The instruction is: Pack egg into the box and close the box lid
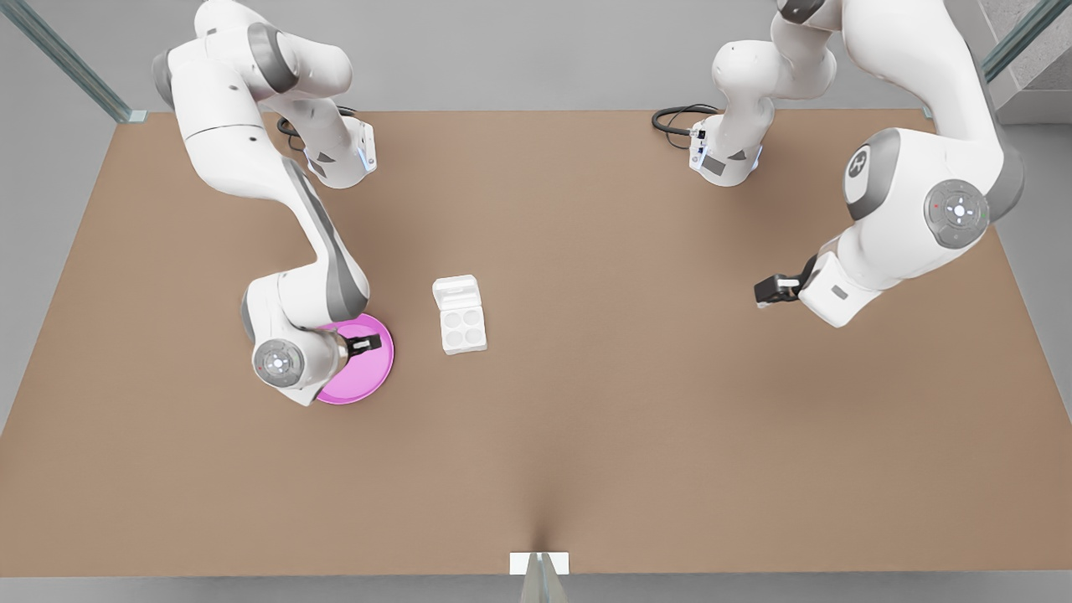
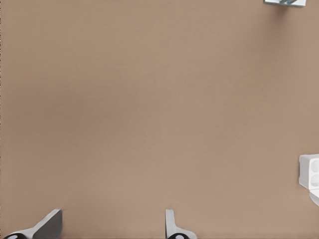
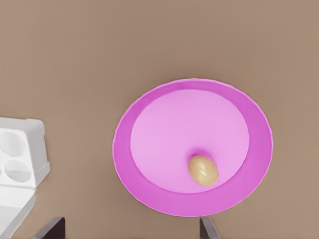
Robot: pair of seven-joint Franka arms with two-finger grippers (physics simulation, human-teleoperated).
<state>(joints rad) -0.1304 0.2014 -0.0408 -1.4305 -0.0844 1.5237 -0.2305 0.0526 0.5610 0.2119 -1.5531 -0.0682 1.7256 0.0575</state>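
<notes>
The tan egg [image 3: 203, 170] lies on the round pink plate [image 3: 259, 129], near its rim. My right gripper [image 3: 129, 229] hovers open above the plate, the egg off to one side of its fingers. In the front view this gripper [image 1: 368, 343] hangs over the plate [image 1: 368, 381] and the arm hides the egg. The white box [image 1: 463, 328] lies on the table to the front view's right of the plate, cups bare, its lid [image 1: 456, 293] folded flat open behind. My left gripper [image 1: 766, 291] waits open far at the front view's right, over bare table [image 2: 112, 226].
An edge of the box [image 2: 310, 174] shows in the left wrist view, and a corner of it [image 3: 15, 149] in the right wrist view. Black cables [image 1: 674, 121] lie at the arm bases. A white marker [image 1: 538, 563] sits at the table's front edge.
</notes>
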